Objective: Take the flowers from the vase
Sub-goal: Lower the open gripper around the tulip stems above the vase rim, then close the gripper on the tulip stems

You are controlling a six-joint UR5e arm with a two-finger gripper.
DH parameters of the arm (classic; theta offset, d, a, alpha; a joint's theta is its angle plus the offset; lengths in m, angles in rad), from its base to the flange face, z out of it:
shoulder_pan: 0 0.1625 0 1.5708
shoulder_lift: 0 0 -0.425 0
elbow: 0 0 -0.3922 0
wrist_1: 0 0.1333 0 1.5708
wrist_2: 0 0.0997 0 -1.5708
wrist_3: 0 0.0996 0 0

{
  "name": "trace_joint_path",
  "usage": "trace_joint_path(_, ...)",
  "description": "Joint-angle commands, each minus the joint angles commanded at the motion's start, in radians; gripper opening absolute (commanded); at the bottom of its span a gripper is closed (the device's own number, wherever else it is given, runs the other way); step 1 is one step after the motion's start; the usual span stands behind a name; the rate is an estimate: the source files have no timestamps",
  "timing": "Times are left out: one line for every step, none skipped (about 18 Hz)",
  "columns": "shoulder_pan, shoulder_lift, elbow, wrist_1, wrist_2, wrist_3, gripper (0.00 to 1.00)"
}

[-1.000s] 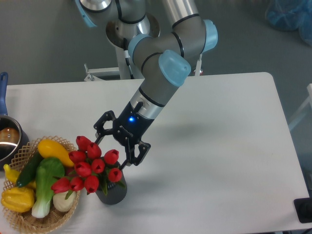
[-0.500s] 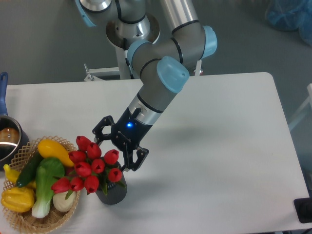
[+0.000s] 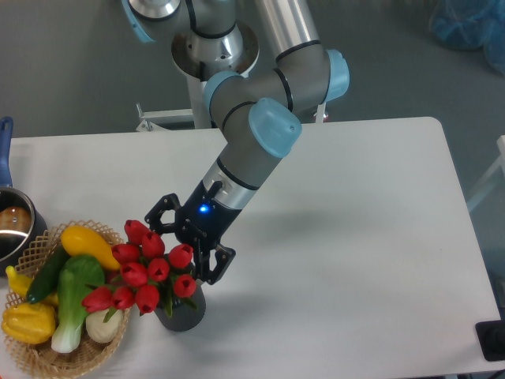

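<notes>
The flowers (image 3: pixel 146 268), a bunch of red tulip buds with green leaves, stand in the vase (image 3: pixel 181 312), a short dark ribbed cylinder near the table's front left. My gripper (image 3: pixel 180 246) is open and hangs over the upper right of the bunch. One finger (image 3: pixel 155 216) sits above the topmost buds, the other finger (image 3: pixel 218 264) is just right of the buds. Nothing is held. The lower stems are hidden inside the vase.
A wicker basket (image 3: pixel 43 357) with yellow squash, a cucumber, bok choy and other vegetables stands touching distance left of the vase. A metal pot (image 3: pixel 12 225) with a blue handle sits at the left edge. The arm's base (image 3: pixel 213 47) is behind the table.
The gripper has moved down and left toward the flowers, staying open. The flowers and vase have not moved.
</notes>
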Motion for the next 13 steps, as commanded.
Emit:
trace_joint_path(0.0,0.0,0.002,0.0,0.0,-0.002,1.0)
trace_joint_path(0.0,0.0,0.002,0.0,0.0,-0.002,1.0)
trace_joint_path(0.0,0.0,0.0,0.0,0.0,-0.002,1.0)
trace_joint_path(-0.002,0.0,-0.002,0.0,0.0,-0.002,1.0)
trace_joint_path(-0.002,0.0,-0.002,0.0,0.0,-0.002,1.0)
trace_joint_path(-0.002,0.002,0.0,0.0,0.0,-0.002,1.0)
trace_joint_path(-0.002,0.002,0.002,0.0,0.0,-0.002,1.0)
trace_joint_path(-0.002,0.0,0.003,0.0,0.0,-0.002,1.0)
trace_joint_path(-0.002,0.0,0.003,0.0,0.0,-0.003,0.97)
trace_joint_path(-0.002,0.002,0.003,-0.002,0.0,-0.003,0.93)
trace_joint_path(-0.002,0.003,0.005,0.0,0.0,-0.005,0.86)
trace_joint_path(-0.002,0.003,0.005,0.0,0.0,-0.005,0.84)
trace_joint_path(-0.002,0.003,0.005,-0.002,0.0,-0.005,0.83)
